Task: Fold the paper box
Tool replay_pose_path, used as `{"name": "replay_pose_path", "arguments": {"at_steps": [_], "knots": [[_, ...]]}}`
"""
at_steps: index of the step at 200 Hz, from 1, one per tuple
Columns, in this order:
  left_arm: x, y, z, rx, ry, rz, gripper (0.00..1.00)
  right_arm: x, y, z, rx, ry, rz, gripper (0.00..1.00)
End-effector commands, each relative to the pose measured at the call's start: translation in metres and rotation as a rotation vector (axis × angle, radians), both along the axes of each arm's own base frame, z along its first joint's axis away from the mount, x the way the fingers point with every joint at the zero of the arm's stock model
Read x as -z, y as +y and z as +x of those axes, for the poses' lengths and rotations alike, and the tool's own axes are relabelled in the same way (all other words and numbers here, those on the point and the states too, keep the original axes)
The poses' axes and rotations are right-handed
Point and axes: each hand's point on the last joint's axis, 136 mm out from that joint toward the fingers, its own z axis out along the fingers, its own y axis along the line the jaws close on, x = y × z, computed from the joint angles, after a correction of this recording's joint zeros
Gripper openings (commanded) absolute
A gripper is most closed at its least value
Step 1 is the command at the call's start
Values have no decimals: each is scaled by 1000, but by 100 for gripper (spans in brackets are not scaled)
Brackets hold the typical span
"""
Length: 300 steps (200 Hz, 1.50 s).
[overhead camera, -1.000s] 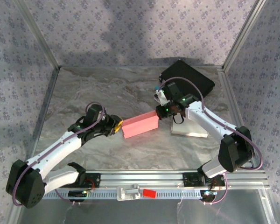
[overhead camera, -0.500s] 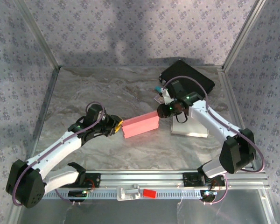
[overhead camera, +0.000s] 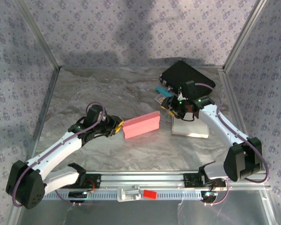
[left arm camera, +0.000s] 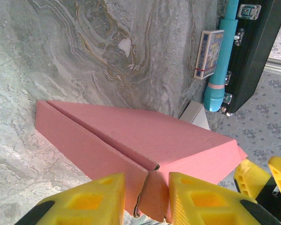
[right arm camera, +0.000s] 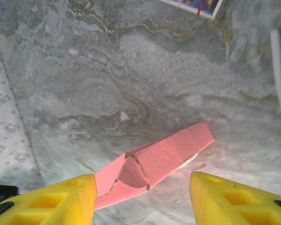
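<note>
The pink paper box [overhead camera: 140, 124] lies folded into a long flat-sided shape in the middle of the marble table. My left gripper [overhead camera: 118, 125] is shut on its left end, the yellow fingers pinching the end flap [left arm camera: 152, 194] of the pink paper box [left arm camera: 145, 136]. My right gripper [overhead camera: 170, 108] hangs open to the right of the box and apart from it. In the right wrist view the pink paper box [right arm camera: 154, 161] lies ahead of and below the wide-apart right gripper [right arm camera: 143, 201], its tucked end flap facing the camera.
A black case [overhead camera: 187, 77] sits at the back right, with a teal tube [overhead camera: 163, 91] and a small card pack [overhead camera: 158, 99] beside it. A flat white sheet [overhead camera: 191, 129] lies under the right arm. Metal frame rails edge the table.
My right gripper has opened, let go of the box's right end and drawn back up and to the right. The left gripper and the box have stayed put.
</note>
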Motion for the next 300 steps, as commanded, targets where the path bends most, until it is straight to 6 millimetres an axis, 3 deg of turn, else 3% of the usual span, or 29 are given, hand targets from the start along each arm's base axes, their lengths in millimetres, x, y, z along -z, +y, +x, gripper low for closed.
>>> {"name": "replay_pose_path", "arguments": {"at_steps": [1, 28, 69, 153, 200, 221, 273, 300], "knots": [[4, 1, -5, 13, 18, 25, 29, -3, 15, 1, 149, 158, 166, 58], [3, 1, -5, 15, 16, 25, 29, 14, 20, -12, 196, 289, 192, 59], [4, 1, -4, 15, 17, 25, 29, 24, 30, -10, 219, 318, 235, 59], [5, 0, -3, 18, 22, 26, 28, 32, 28, -13, 232, 322, 233, 44], [5, 0, -3, 14, 21, 24, 28, 30, 25, -17, 235, 310, 220, 41], [7, 0, -3, 16, 23, 25, 28, 33, 24, -19, 228, 306, 203, 35], [7, -1, -3, 16, 25, 24, 28, 43, 20, -25, 218, 305, 167, 33], [6, -1, -3, 15, 23, 23, 28, 39, 18, -23, 204, 288, 156, 39]]}}
